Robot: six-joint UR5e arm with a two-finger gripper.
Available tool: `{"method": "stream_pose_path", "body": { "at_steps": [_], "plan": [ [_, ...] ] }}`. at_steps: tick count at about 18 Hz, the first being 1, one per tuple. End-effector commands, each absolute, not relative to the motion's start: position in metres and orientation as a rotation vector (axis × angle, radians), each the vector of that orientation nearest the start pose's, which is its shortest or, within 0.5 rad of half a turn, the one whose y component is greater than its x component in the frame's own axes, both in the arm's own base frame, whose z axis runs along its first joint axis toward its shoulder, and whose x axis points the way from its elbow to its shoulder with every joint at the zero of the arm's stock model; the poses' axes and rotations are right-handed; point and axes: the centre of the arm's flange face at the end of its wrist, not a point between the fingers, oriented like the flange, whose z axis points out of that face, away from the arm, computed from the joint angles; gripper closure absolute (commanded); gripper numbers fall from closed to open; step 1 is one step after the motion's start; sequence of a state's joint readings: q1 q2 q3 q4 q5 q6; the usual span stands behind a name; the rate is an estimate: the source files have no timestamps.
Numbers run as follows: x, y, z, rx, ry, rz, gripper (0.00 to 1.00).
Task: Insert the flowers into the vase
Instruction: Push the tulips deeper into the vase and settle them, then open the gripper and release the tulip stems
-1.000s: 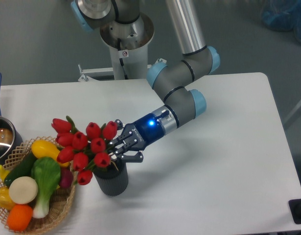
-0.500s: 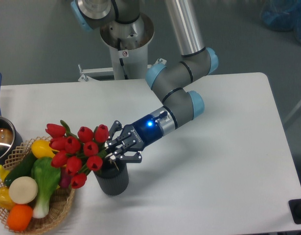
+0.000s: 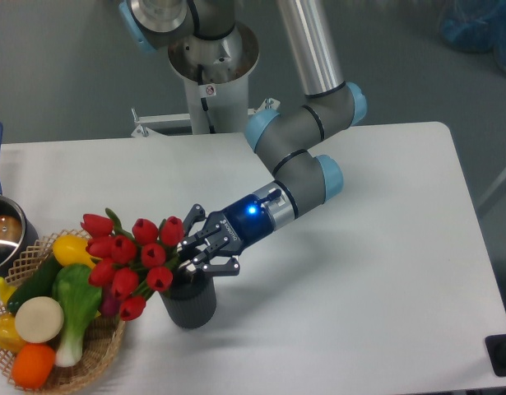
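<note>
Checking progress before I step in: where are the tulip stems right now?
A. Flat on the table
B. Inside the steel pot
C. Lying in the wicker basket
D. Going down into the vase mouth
D: the flowers lean left with stems entering the vase, beside the pincer.

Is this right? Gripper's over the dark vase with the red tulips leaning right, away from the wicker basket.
Not quite. The camera view shows the gripper over the vase, but the flowers lean left, toward the wicker basket, their buds overhanging its rim.
</note>
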State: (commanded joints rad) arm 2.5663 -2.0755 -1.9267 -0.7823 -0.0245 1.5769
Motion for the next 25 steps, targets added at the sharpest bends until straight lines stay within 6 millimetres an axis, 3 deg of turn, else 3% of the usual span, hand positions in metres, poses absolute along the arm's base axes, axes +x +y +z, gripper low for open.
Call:
{"method": "stream_pose_path", "body": {
  "at_steps": [9, 12, 14, 16, 25],
  "plan": [
    [-0.346, 0.499, 0.235, -1.516, 0.393, -0.498, 0.58],
    [-0.35, 0.496, 0.24, -1.513, 0.394, -0.485, 0.41],
    [-0.358, 0.49, 0.242, -1.513, 0.387, -0.466, 0.13],
    [-0.367, 0.483, 0.241, -1.514, 0.376, -0.446, 0.01],
    [-0.392, 0.436, 0.275, -1.585, 0.358, -0.322, 0.0]
  ]
}}
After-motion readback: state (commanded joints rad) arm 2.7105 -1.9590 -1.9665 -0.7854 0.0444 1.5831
